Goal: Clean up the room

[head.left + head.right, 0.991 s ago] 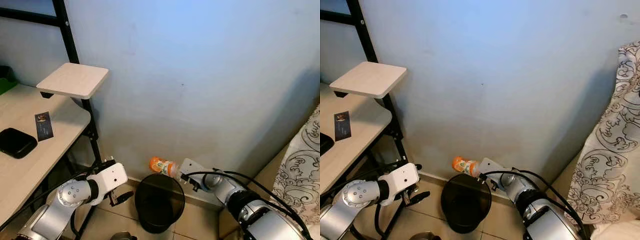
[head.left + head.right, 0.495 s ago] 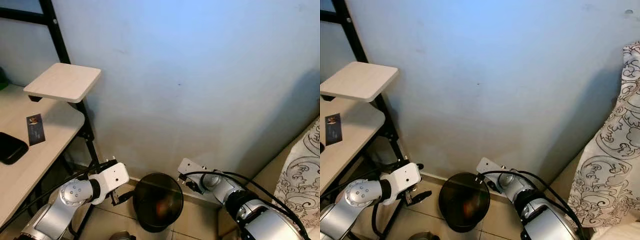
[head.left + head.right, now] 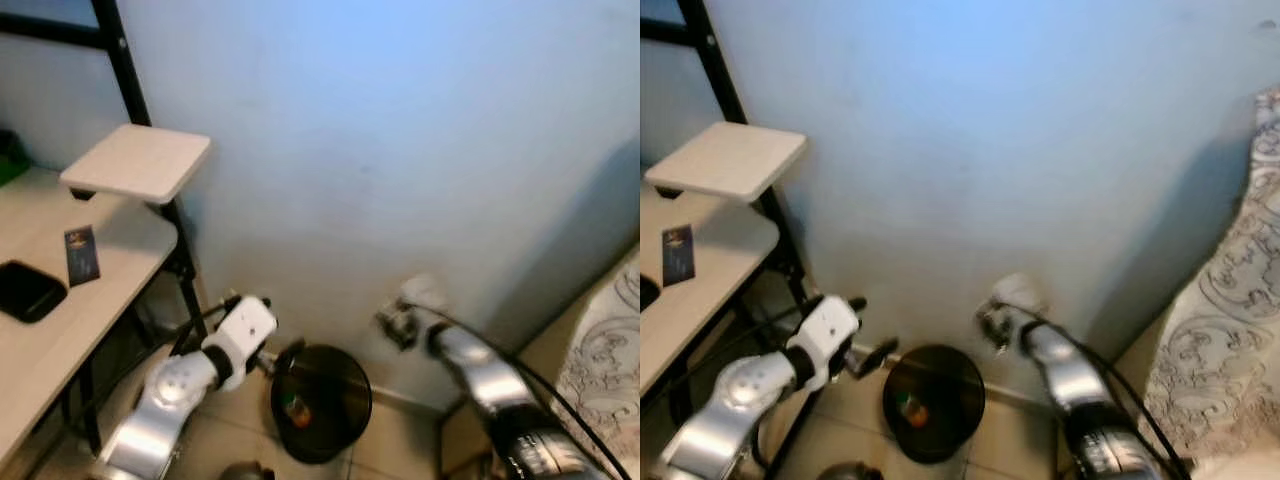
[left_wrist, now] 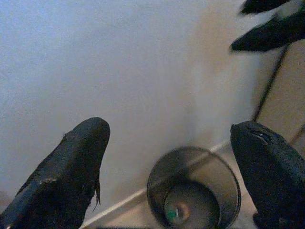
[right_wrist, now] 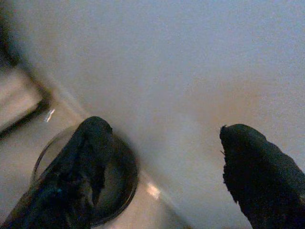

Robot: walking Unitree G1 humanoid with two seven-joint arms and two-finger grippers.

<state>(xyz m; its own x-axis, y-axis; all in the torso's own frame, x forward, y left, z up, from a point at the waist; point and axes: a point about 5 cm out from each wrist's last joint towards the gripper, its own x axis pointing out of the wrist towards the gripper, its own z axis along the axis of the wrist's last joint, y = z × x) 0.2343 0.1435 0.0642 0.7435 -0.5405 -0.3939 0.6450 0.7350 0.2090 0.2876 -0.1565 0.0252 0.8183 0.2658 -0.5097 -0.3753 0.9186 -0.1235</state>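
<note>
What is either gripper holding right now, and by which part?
Nothing. Both the left gripper and the right gripper have their fingers spread with nothing held between them. The small orange bottle lies inside the round black bin.

bin (image 3: 322, 400): black | bottle (image 3: 294, 409): orange, green | wall (image 3: 380, 150): pale blue | desk (image 3: 60, 300): light wood | curtain (image 3: 1230, 330): white, grey scrolls

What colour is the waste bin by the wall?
Black waste bin; clearest in the left eye view.
</note>
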